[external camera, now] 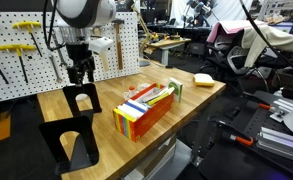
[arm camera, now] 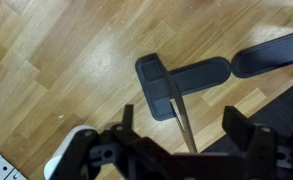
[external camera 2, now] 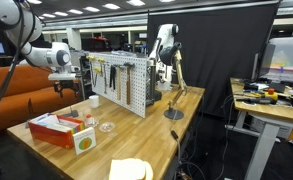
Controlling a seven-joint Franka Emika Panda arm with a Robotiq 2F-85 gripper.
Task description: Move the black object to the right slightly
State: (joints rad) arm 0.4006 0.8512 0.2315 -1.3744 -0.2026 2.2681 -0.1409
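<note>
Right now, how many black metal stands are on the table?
2: the smaller black stand below the gripper; the larger black stand by the table edge. Others may be hidden.

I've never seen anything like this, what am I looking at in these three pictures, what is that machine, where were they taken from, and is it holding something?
The machine is a robot arm ending in a gripper. Two pictures come from cameras standing away from the wooden table, at different spots. The third looks straight down from a camera on the arm's wrist. On the table are a small black stand, a big black stand, a colourful box and a yellow sponge. The jaws are open over the small black stand and hold nothing.
</note>
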